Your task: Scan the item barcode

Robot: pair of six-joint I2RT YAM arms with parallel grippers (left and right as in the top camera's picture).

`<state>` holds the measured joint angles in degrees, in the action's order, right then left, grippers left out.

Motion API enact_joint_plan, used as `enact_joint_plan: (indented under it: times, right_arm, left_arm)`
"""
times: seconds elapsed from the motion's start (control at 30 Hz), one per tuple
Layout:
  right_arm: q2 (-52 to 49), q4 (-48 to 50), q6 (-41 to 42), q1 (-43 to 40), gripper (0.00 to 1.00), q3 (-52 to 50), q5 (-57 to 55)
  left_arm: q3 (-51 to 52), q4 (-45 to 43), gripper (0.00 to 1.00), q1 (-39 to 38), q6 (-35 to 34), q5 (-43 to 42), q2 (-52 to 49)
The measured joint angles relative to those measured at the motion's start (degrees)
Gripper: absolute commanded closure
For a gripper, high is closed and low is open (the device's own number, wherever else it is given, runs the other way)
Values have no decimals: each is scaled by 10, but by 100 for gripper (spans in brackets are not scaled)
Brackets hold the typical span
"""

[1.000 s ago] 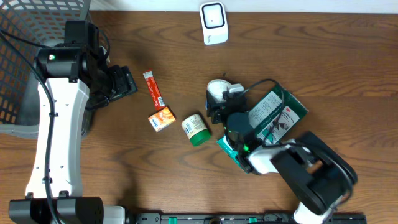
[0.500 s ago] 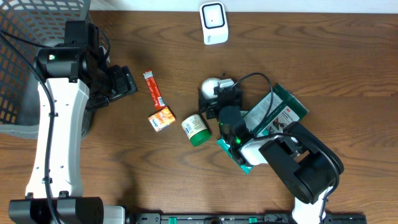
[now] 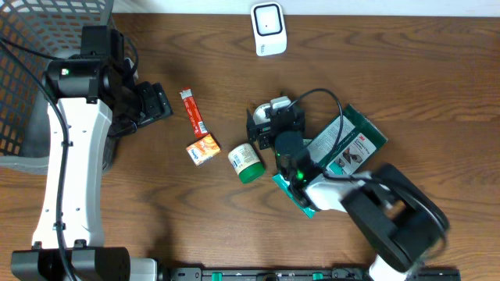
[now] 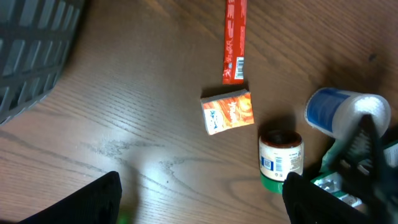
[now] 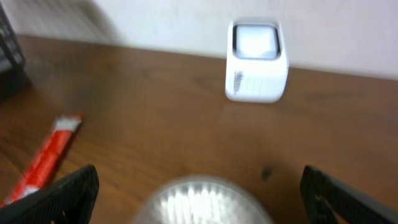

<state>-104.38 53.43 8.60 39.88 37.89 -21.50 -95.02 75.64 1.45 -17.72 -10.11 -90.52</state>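
Observation:
A white tub with a blue label (image 4: 345,115) lies on the wooden table. In the overhead view it (image 3: 275,104) is mostly covered by my right gripper (image 3: 266,123). In the right wrist view its blurred white end (image 5: 205,200) fills the space between my right gripper's (image 5: 202,198) open fingers, with a gap on each side. The white barcode scanner (image 3: 268,30) (image 5: 256,61) stands at the table's far edge, straight ahead of that gripper. My left gripper (image 3: 152,105) (image 4: 205,211) hovers open and holds nothing, off to the left.
A red stick pack (image 3: 193,112), a small orange box (image 3: 203,148) and a green-lidded jar (image 3: 245,162) lie between the arms. A green packet (image 3: 348,148) sits under the right arm. A dark mesh basket (image 3: 31,55) fills the far left corner.
My right gripper has slid left over the white tub and its jaws have opened wider. The left arm has not moved.

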Motion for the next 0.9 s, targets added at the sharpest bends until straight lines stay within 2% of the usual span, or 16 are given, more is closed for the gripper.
enact_joint_plan:
  times: [0.1,0.2,0.27,0.4,0.5,0.63,0.9]
  right_arm:
    - [88,-126,-10,-3,1,14,1]
    - [152,-320,-15,-17,1,73,17]
    - [176,-488,-10,-35,1,140,39]
    - [183,-761,14,-67,1,310,87]
    - [183,-899,47,-79,1,427,107]
    - [184,-972,87,-82,1,494,152]
    - [115,-1066,134,-82,1,496,233]
  left_arm:
    - [0,0,16,0,0,0,0]
    - [0,0,16,0,0,0,0]
    - [0,0,16,0,0,0,0]
    - [0,0,16,0,0,0,0]
    - [0,0,16,0,0,0,0]
    - [0,0,16,0,0,0,0]
    - [0,0,16,0,0,0,0]
